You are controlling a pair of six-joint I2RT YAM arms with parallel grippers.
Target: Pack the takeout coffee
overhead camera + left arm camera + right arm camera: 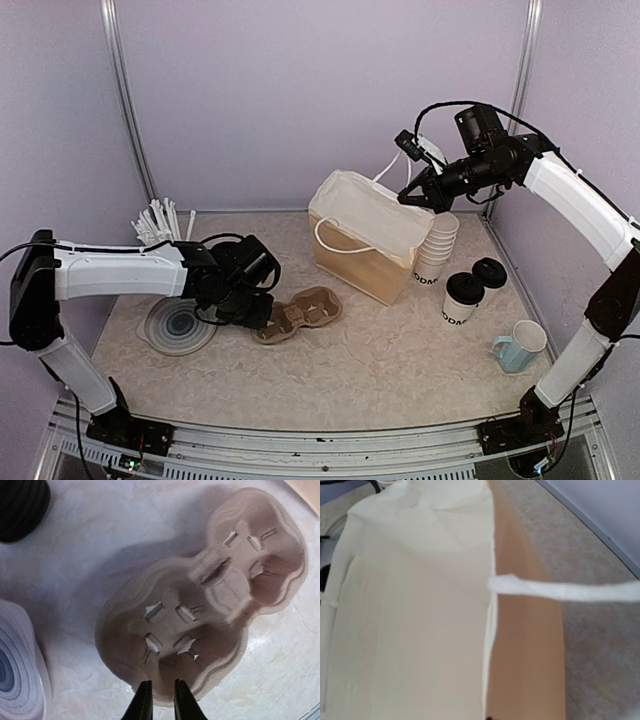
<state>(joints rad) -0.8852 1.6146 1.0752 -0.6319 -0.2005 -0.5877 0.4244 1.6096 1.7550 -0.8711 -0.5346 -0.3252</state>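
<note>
Top external, cups: 2 lidded coffee cups (464, 296) stand near the right edge.
Tray: pulp carrier (300, 312) lies flat mid-worktop.
Left gripper (160, 700): nearly closed at the carrier rim, hold unclear.
Right gripper (415, 192): above the bag (365, 235), state cannot be told.
Advice: pinch the rim firmly and lift level.

Two small white paper cups, black lids on, upright at right of counter (380, 350): front cup (463, 300) shows black lettering near base, rear cup (489, 272) just behind-right
</note>
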